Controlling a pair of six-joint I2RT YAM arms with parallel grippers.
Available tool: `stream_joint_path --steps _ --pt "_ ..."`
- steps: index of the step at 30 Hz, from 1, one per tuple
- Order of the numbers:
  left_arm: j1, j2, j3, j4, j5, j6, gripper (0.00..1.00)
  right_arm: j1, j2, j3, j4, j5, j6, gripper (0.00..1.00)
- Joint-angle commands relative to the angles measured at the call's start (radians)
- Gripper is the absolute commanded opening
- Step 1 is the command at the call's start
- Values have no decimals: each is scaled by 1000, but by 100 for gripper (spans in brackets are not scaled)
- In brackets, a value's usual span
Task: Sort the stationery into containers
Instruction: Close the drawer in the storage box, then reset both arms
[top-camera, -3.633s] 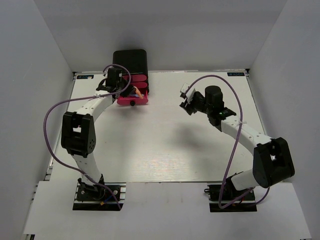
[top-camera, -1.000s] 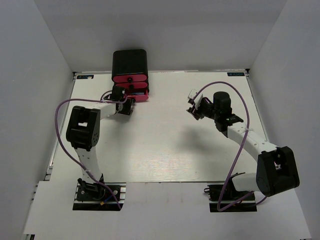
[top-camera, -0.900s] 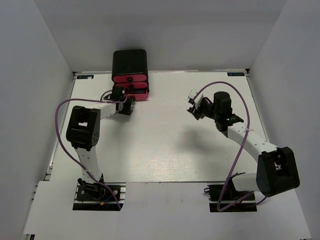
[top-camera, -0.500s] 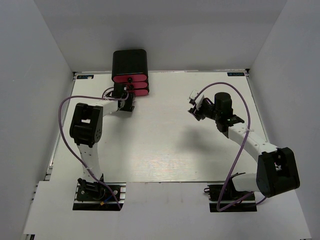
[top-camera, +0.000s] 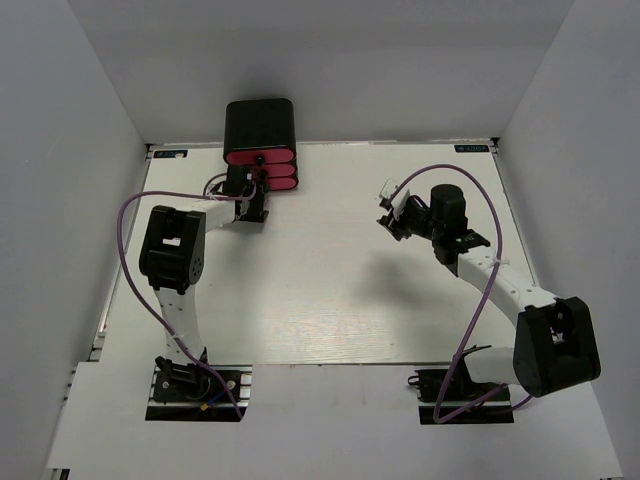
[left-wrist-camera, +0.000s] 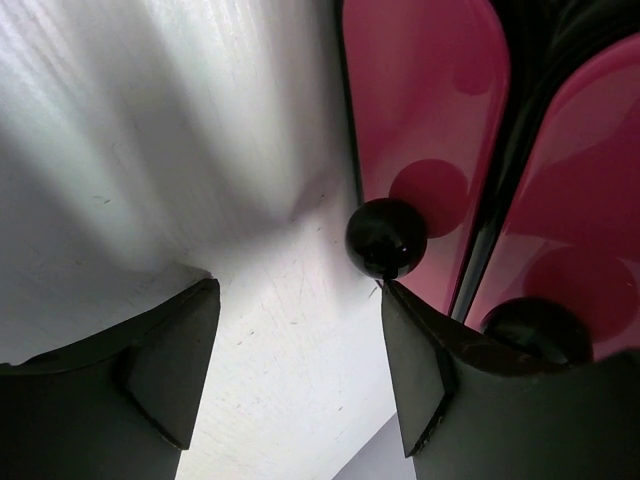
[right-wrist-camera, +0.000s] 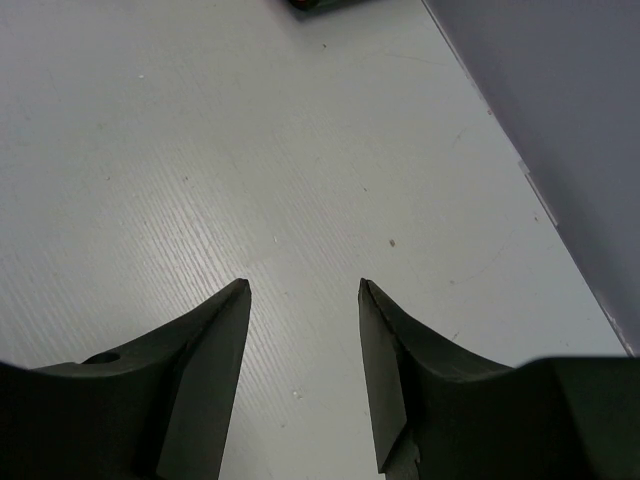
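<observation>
Counter (top-camera: 330, 290): white, matt, finely ribbed, lying beneath and between the left pincer (left-wrist-camera: 297, 300) and the right pincer (right-wrist-camera: 302, 300), with a dark speck (right-wrist-camera: 391, 242) just ahead of the right pincer's tips. Enclosure of pale grey panels: left panel (top-camera: 60, 180) outboard of the left pincer, back panel (top-camera: 400, 60) beyond both pincers, right panel (top-camera: 585, 150) outboard of the right pincer. Two small dark strips at the counter's far corners: left label (top-camera: 170, 153) beyond and left of the left pincer, right label (top-camera: 472, 148) beyond and right of the right pincer.
</observation>
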Motion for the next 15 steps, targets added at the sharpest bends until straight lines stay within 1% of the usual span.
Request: stream_joint_path --steps 1,4,6,8,9,10,11,12,13,14,15 --pt "16 -15 -29 11 -5 -1 76 -2 -33 -11 8 -6 -8 53" --pt "16 -27 -53 45 18 11 76 -7 -41 -17 5 -8 -10 53" --pt "16 -43 -92 103 43 60 76 -5 -45 -19 3 -8 -11 53" --pt "16 -67 -162 231 117 135 76 -5 -58 -29 3 -5 -10 53" --pt "16 -76 -185 285 189 169 76 -5 -58 -34 0 -3 -10 53" --pt "25 -96 -201 317 214 203 76 -4 -68 -42 2 -5 -7 53" --pt "25 -107 -216 337 237 274 76 -7 -72 -45 2 -2 -7 55" --pt "25 -128 -216 351 307 315 76 -5 -81 -57 0 0 -8 57" --pt "25 -129 -225 352 345 353 76 -5 -82 -60 -3 -2 -10 60" --pt "25 -162 -225 312 377 438 76 -7 -88 -62 -3 0 5 69" --pt "25 -187 -236 281 417 489 76 -7 -90 -63 -7 0 15 90"
